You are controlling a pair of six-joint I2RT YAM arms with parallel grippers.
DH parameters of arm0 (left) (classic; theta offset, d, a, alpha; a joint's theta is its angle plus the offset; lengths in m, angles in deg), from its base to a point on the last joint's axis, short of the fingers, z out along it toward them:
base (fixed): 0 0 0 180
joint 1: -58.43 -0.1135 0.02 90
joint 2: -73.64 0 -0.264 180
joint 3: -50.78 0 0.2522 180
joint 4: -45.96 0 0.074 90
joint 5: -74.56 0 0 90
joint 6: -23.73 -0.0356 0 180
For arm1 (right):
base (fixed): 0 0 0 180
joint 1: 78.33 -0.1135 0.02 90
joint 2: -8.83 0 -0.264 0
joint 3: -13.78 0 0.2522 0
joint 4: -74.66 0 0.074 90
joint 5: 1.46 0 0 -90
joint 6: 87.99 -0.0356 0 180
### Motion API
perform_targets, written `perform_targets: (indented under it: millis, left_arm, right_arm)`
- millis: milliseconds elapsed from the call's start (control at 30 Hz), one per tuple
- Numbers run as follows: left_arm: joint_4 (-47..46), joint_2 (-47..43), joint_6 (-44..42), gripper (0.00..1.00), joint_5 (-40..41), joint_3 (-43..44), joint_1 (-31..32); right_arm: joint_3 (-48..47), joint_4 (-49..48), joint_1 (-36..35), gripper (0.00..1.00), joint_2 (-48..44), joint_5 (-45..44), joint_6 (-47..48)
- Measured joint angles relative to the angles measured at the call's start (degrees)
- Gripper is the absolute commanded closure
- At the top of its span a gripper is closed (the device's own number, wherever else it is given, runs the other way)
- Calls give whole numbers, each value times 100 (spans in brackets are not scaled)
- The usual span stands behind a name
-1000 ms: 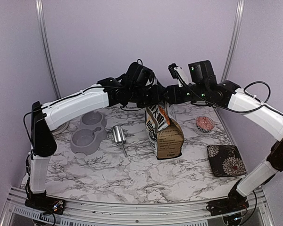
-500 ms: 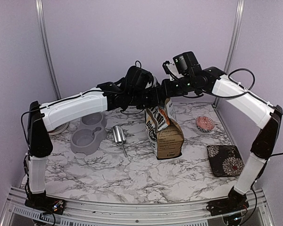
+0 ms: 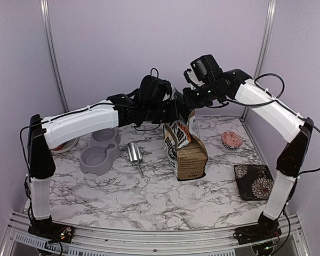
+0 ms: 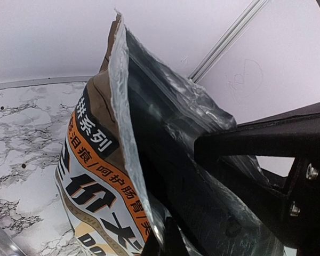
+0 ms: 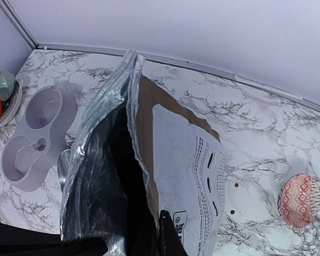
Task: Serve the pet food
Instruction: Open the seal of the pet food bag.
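We pinch the bag (image 3: 189,154) mouth apart, left gripper (image 3: 177,113) and right gripper (image 3: 189,101) each closed on one lip. The pet food is hidden, probably inside; the feeder (image 3: 98,152) at nine o'clock is unfilled.

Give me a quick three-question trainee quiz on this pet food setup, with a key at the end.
1. True or false: the bag lies flat on its side.
2. The metal scoop lies: A inside the bag; B between the grey double bowl and the bag; C in the double bowl.
3. Fill in: the left tool and right tool each pinch the bag's ___ edge.
Key: 1 false; 2 B; 3 top.
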Motion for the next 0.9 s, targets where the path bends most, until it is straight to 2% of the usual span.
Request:
perform_targets:
  millis: [267, 567, 900]
  left_arm:
    - [334, -225, -136, 100, -28, 46, 7]
    - [1062, -229, -212, 100, -166, 549, 85]
    - [1508, 433, -66, 100, -538, 1766, 87]
  right_arm:
    - [59, -28, -330, 100, -72, -522, 205]
    - [640, -289, -444, 100, -566, -1180, 640]
    - [966, -387, 245, 100, -907, -693, 1237]
